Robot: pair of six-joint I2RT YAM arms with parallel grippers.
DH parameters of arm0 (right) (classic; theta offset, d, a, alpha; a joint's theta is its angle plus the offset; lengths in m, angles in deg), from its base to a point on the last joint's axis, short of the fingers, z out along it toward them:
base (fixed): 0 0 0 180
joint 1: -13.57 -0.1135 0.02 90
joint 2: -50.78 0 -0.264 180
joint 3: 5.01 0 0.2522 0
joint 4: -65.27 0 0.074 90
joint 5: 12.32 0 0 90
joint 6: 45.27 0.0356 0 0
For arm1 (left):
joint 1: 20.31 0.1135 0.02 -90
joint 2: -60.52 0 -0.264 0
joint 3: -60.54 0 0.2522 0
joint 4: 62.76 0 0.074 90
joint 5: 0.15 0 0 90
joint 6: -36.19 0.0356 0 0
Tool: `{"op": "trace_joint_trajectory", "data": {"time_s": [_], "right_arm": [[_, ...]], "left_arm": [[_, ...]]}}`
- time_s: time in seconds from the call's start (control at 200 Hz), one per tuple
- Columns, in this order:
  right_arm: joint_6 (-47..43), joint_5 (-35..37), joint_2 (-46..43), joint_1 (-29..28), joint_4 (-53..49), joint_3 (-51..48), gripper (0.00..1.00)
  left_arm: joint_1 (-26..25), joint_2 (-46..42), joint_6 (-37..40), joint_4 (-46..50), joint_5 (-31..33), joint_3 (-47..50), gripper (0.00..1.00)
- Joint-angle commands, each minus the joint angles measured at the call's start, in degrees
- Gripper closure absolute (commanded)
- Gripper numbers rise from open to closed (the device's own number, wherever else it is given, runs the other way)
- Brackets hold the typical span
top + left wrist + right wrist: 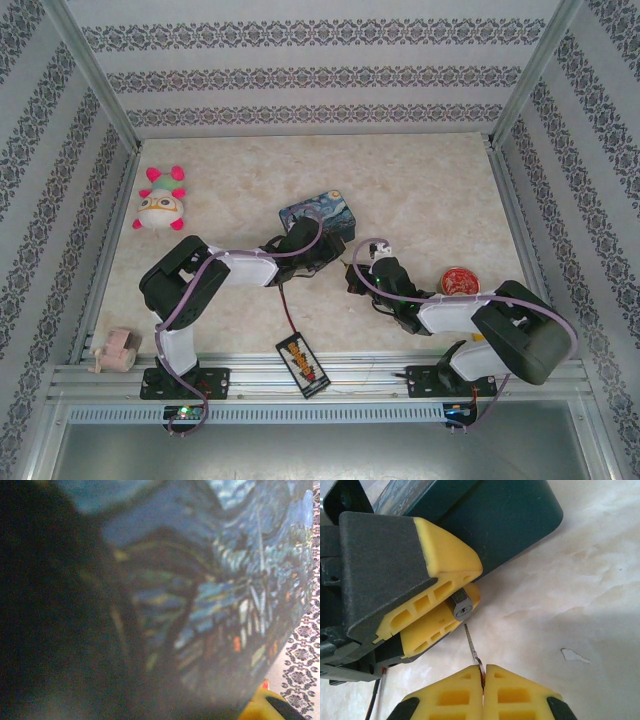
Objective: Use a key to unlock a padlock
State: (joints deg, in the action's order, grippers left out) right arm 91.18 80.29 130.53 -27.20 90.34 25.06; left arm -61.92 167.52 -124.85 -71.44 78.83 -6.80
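Yellow-fingered right gripper [483, 672] pinches the key [471, 641], tip right up by the padlock [462, 609] clamped in the left gripper [470, 586] just ahead; both arms bent inward.

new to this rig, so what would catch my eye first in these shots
In the right wrist view, the right end effector pinches a thin key just short of the keyhole of the tiny padlock clamped in the left end effector. Behind them lies a starry-night tin, with a plush toy at far left.
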Motion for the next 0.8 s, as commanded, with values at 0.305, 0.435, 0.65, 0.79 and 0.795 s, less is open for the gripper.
{"op": "trace_joint_trajectory", "data": {"time_s": [0.305,0.435,0.65,0.79,0.795], "right_arm": [[-0.80,3.10,0.63,0.33,5.21,-1.40,1.00],[-1.34,2.47,0.54,0.52,5.70,-1.30,1.00],[-2.58,1.11,0.74,0.68,6.35,-1.15,1.00],[-2.69,0.59,0.32,1.00,6.51,-2.45,1.00],[-2.69,0.52,0.28,1.02,6.56,-2.53,1.00]], "left_arm": [[0.35,0.47,-3.05,-3.79,-3.48,1.05,0.81],[0.38,0.49,-3.52,-4.20,-3.82,0.95,0.81],[0.86,0.97,-7.62,-5.66,-6.59,1.61,0.81],[1.76,1.08,-11.45,-6.37,-8.65,2.33,0.81],[1.78,1.09,-11.56,-6.42,-8.74,2.38,0.81]]}}
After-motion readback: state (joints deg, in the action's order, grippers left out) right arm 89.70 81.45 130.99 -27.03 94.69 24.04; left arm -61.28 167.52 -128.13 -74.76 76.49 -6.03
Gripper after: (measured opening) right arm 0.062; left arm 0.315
